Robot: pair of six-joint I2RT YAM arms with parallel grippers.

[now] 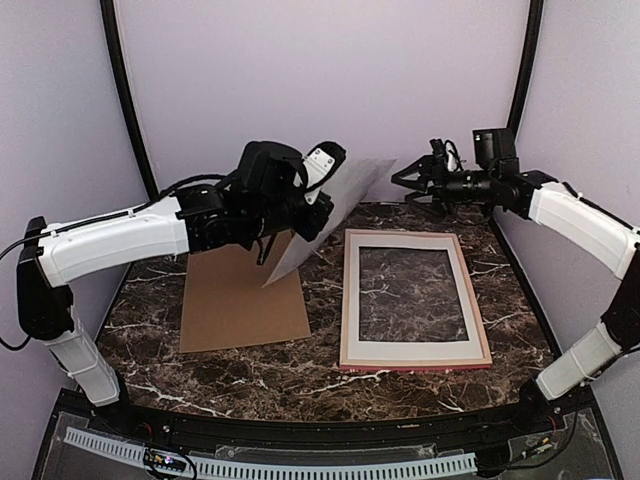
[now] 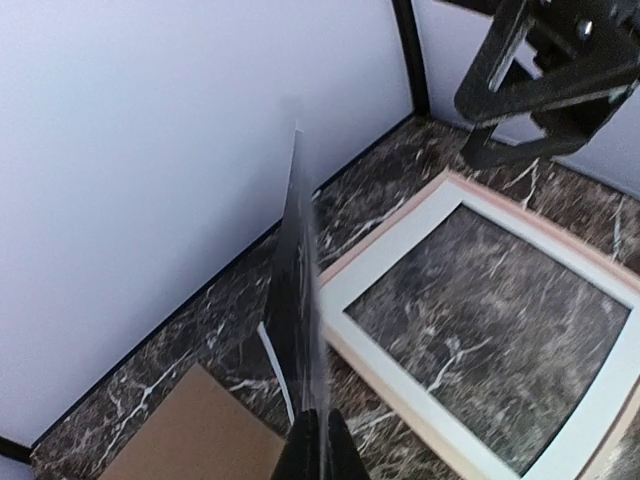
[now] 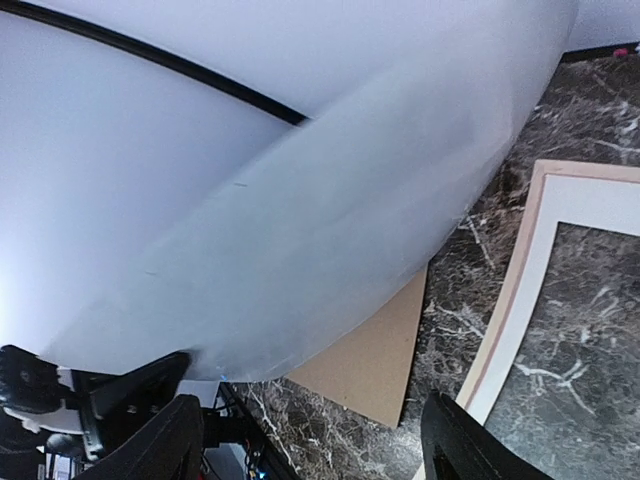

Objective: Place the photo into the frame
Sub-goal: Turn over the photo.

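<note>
Left gripper (image 2: 315,442) raised, clamped on tilted photo (image 1: 345,200); right gripper (image 1: 403,180) level, apart, near photo corner.

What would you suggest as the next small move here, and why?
Probably draw the right gripper back and carry the photo over the frame with the left gripper. The left gripper holds the sheet by one edge only, steeply tilted in the air, and the right gripper is open close by. This move should ready it for laying flat into the frame.
</note>
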